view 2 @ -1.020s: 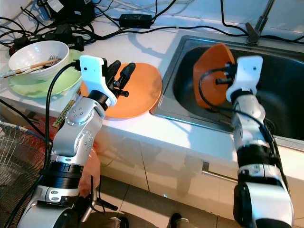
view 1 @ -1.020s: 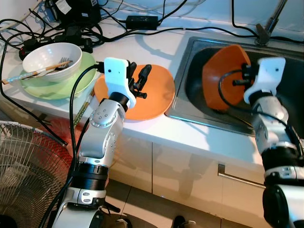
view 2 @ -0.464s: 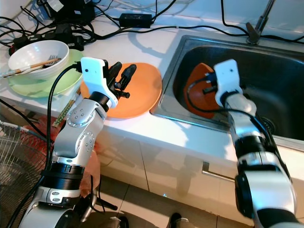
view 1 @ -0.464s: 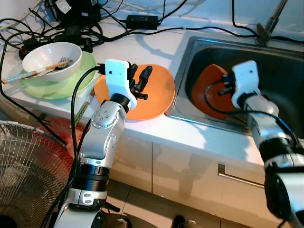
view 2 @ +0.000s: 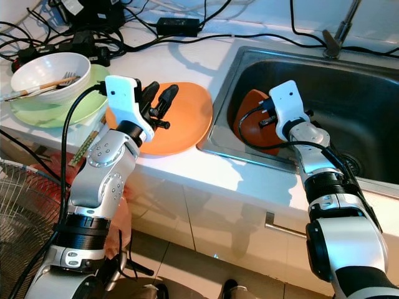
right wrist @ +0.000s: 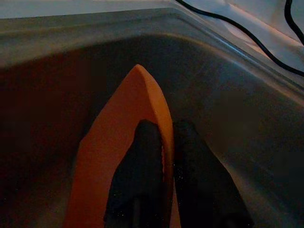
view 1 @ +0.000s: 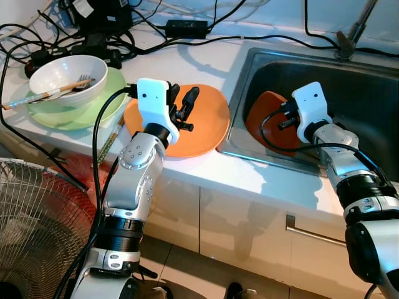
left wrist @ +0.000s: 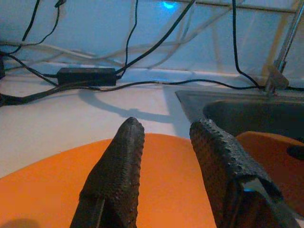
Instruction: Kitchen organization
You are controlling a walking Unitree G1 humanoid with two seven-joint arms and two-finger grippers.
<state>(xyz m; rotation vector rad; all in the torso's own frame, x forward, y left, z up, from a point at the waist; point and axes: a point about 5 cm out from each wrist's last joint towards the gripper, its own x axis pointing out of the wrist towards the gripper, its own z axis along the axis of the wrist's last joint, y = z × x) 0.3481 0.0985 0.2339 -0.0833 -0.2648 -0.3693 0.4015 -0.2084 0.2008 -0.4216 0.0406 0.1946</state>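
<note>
R gripper (right wrist: 164, 156) down inside the stainless steel sink basin (view 1: 368, 93), fingers pinched on the rim of a round orange plastic plate (view 1: 265, 121) — one finger each side of the edge, seen clearly in R wrist view. That plate sits low in the basin, near its L wall, tilted, lower edge at or near the sink floor; contact w/ floor can't be confirmed. L gripper (view 1: 182, 106) hovers over a second flat orange round plate (view 1: 209, 124) lying on the white countertop (view 1: 206, 62), just beside the sink's L rim; its two black textured fingers (left wrist: 118, 175) are spread apart w/ nothing between them, tips well above the plate surface — not touching. Further L on the counter: white ceramic bowl (view 1: 68, 78) w/ wooden chopsticks (view 1: 43, 96) laid across it, stacked on a pale green plate (view 1: 103, 106). Tangle of black cables and a power adapter (view 1: 186, 28) along the back of the counter. Metal faucet base (view 1: 346, 43) at sink's rear edge. Wire fan guard (view 1: 34, 230) at lower L, in front of the white cabinet (view 1: 249, 224).
</note>
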